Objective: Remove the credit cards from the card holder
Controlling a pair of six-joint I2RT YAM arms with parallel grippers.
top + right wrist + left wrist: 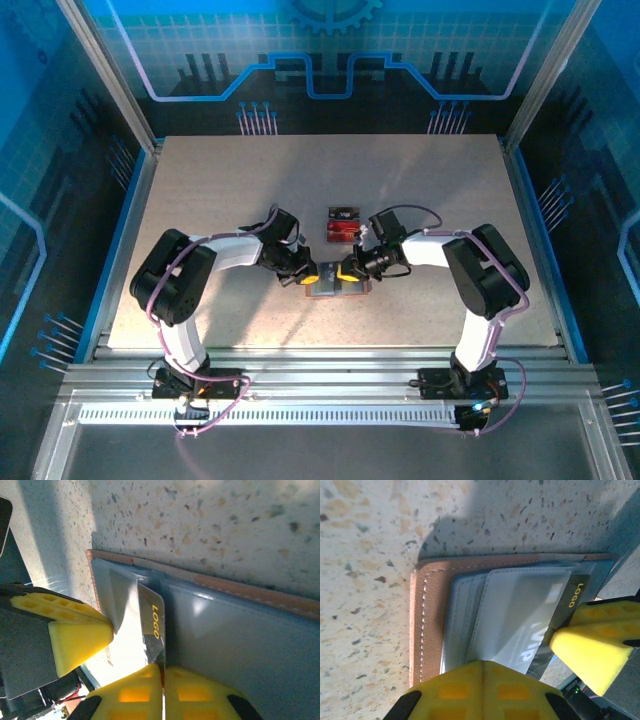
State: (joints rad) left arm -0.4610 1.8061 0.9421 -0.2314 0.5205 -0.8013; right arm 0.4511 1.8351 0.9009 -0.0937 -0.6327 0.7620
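Observation:
The tan card holder (336, 291) lies open on the table between my two grippers, brown rim (427, 620) outside and grey pockets (240, 645) inside. A credit card (152, 620) with a dark end and yellow "LOGO" lettering sticks partway out of a pocket (572, 597). My right gripper (162, 669) is shut on that card's edge (351, 272). My left gripper (482, 664) is shut on the edge of the grey pocket sleeve, which rises toward its tip (311, 278). One black and one red credit card (342, 222) lie on the table just beyond the holder.
The speckled tabletop (220, 180) stretches to the left, right and far side of the holder. Metal frame posts (120, 100) and blue side walls border the table. A railed edge (320, 365) runs along the near side by the arm bases.

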